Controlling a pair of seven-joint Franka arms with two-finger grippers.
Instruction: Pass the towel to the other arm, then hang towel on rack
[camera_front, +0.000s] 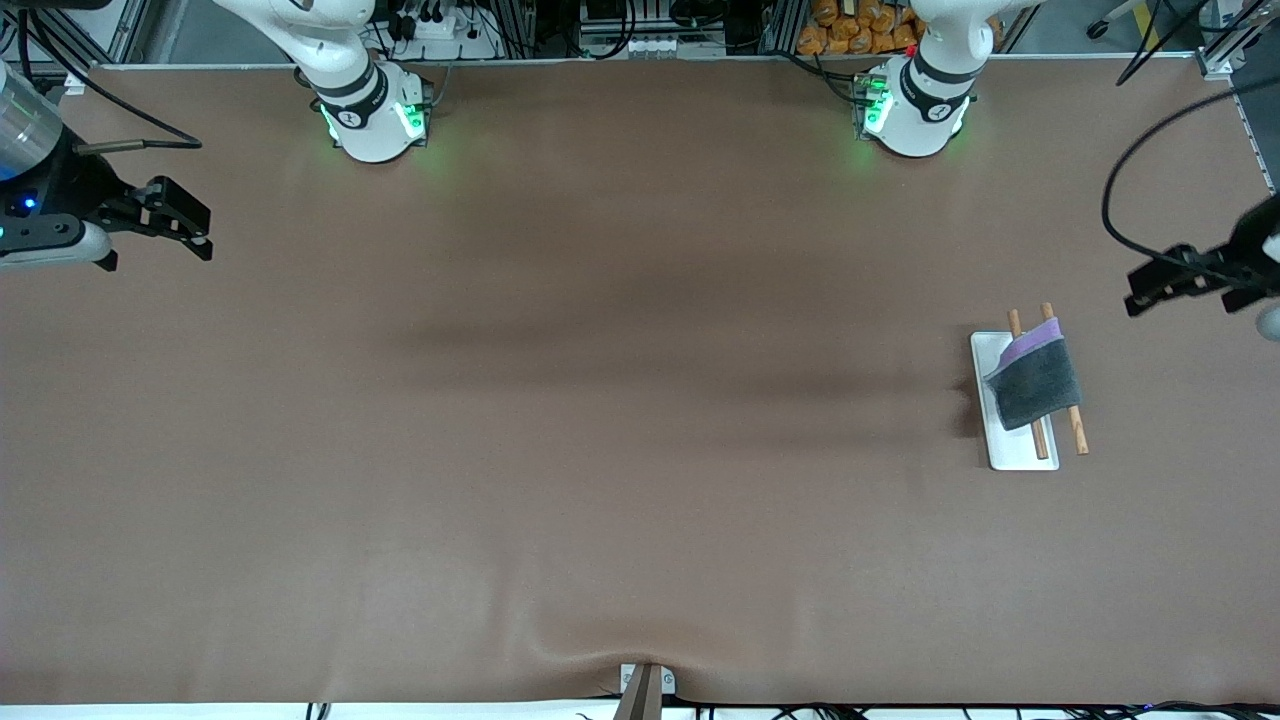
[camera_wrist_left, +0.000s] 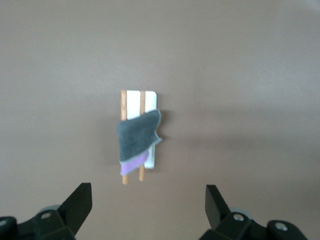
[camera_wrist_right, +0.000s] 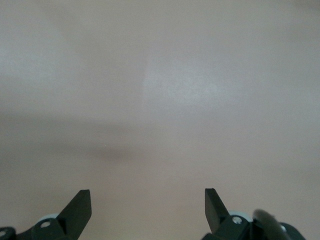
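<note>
Towel (camera_front: 1036, 381) draped over rack (camera_front: 1012, 455) rods. Left gripper (camera_front: 1150, 290) at its 2 o'clock, fingers spread, empty. Right gripper (camera_front: 190, 228) waits over bare table (camera_front: 600, 450), fingers spread.

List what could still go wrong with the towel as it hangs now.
1. The towel lies skewed across the rack, with one corner drooping over the white base; it might slide off the thin rods.
2. The open left gripper hovers up beside the rack; a low move could snag the towel or tip the rack.
The open right gripper waits at the right arm's end of the table and looks harmless.
</note>
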